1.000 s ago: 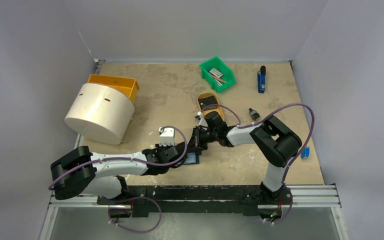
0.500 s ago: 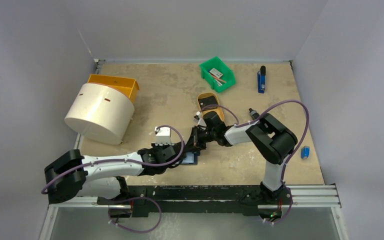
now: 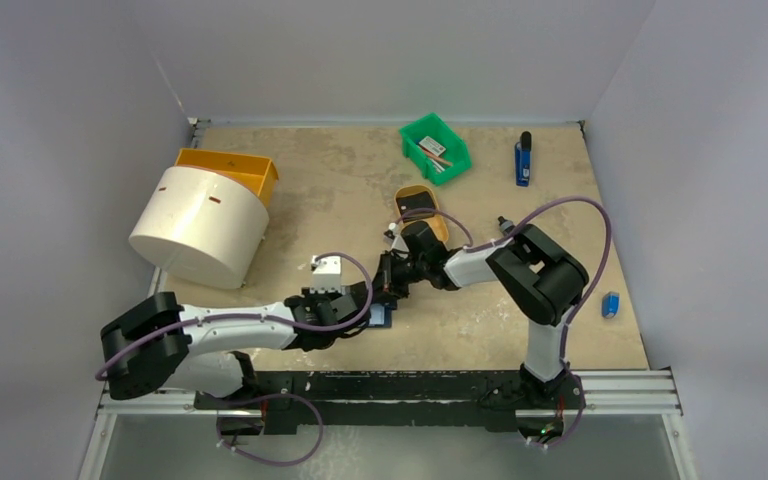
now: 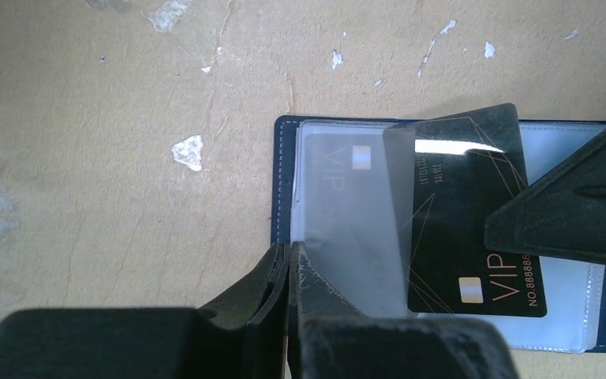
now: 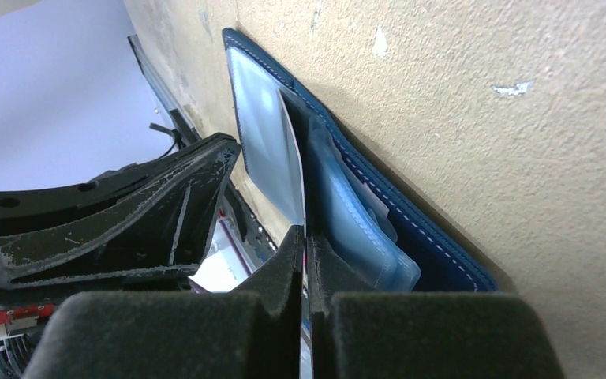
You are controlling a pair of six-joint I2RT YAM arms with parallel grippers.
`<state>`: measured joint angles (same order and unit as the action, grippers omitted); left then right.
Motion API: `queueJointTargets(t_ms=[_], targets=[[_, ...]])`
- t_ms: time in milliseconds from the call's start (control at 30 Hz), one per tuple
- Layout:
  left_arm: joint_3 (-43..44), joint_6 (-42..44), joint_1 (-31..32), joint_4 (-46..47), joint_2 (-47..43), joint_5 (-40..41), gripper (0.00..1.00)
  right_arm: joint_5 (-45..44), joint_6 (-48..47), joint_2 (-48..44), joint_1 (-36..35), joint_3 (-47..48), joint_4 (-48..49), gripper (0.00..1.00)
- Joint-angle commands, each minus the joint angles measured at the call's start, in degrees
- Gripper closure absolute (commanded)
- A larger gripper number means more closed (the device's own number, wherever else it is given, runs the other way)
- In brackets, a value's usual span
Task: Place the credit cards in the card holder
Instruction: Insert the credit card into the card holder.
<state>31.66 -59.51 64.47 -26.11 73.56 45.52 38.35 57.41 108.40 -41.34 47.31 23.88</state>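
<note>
Gripping black card [image 4: 473, 229], right pincer [image 5: 306, 237], over open card holder [image 4: 278, 181]

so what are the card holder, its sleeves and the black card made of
The card holder looks like navy leather or faux leather: matte, with pale stitching along the edge. Its sleeves are clear, flexible, glossy plastic; a card shows through. The black card is probably stiff plastic, smooth, with a glare streak and metallic print.

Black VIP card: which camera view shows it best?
Left wrist: the black VIP card faces the camera, lettering legible, over the open card holder. Right wrist shows it nearly edge-on; from the top, arms hide it.
</note>
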Motion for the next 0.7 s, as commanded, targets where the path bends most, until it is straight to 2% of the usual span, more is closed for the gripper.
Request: queueJointTargets(t_ms=[0, 467, 667], targets=[[0.8, -1.4, -0.3, 2.0, 1.8, -0.3, 1.00, -1.4, -0.7, 1.6, -0.9, 1.5, -1.7, 1.00], [-1.1, -4.0, -0.3, 7.4, 5.9, -5.5, 1.00, -2.6, 2.7, 3.1, -2.2, 0.4, 0.8, 1.00], [-0.8, -5.4, -0.3, 5.1, 3.2, -3.9, 1.00, -5.1, 6.6, 2.8, -2.2, -1.5, 3.8, 1.00]])
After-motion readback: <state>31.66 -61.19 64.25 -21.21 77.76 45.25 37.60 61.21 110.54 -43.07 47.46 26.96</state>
